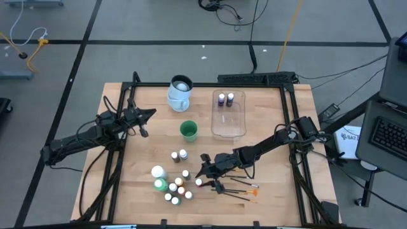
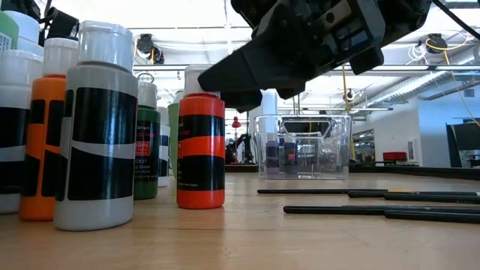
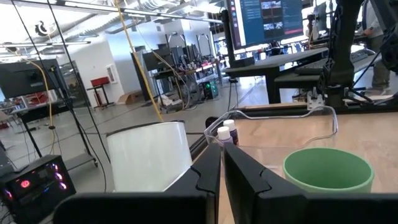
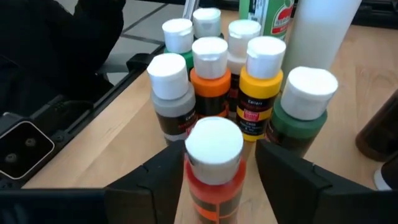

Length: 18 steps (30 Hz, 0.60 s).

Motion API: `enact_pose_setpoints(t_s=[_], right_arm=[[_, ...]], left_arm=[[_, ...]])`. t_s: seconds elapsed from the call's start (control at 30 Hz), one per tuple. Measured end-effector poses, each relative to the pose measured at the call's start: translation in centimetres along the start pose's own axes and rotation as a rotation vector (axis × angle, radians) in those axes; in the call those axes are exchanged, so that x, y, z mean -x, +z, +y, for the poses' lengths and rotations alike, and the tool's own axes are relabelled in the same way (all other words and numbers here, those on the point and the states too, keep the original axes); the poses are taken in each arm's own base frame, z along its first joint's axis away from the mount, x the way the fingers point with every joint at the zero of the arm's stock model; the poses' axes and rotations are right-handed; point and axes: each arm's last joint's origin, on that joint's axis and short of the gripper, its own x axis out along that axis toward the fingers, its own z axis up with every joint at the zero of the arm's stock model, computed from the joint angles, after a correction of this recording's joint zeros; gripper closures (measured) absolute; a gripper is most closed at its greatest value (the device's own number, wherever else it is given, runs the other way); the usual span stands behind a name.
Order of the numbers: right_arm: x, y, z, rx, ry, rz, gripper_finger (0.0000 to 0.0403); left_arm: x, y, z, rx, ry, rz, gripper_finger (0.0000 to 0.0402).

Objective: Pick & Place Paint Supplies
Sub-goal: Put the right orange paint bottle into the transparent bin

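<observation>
A red paint bottle [image 4: 213, 163] with a white cap stands upright on the table at the right side of a cluster of small bottles [image 1: 175, 188]. My right gripper [image 4: 219, 167] is open, one finger on each side of this bottle at its shoulder; a thin gap shows beside one finger. In the low view the gripper [image 2: 251, 82] hangs over the red bottle [image 2: 201, 154]. Thin dark brushes [image 1: 238, 188] lie just right of it. My left gripper [image 1: 145, 123] waits shut at the table's left, above the wood.
The clear tub [image 1: 228, 117] at the far right holds two white-capped bottles [image 1: 226, 99]. A pale-blue jug [image 1: 180, 93] and a green cup [image 1: 188, 130] stand at the far middle. Two larger bottles [image 1: 159, 178] stand left of the cluster, and two small bottles [image 1: 179, 155] stand apart.
</observation>
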Motion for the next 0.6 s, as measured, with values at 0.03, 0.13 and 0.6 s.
enact_pose_setpoints(t_s=[0.03,0.13,0.6], right_arm=[[0.0,0.0,0.0,0.001,0.000,-0.001,0.0222],[0.0,0.0,0.0,0.020,0.001,0.001,0.0250],[2.0,2.8,0.4,0.077,0.000,-0.061,0.0298]], left_arm=[[0.0,0.0,0.0,0.000,0.000,0.000,0.0376],[0.0,0.0,0.0,0.000,0.000,0.000,0.0376],[0.0,-0.1,0.0,0.011,-0.003,0.010,0.0376]])
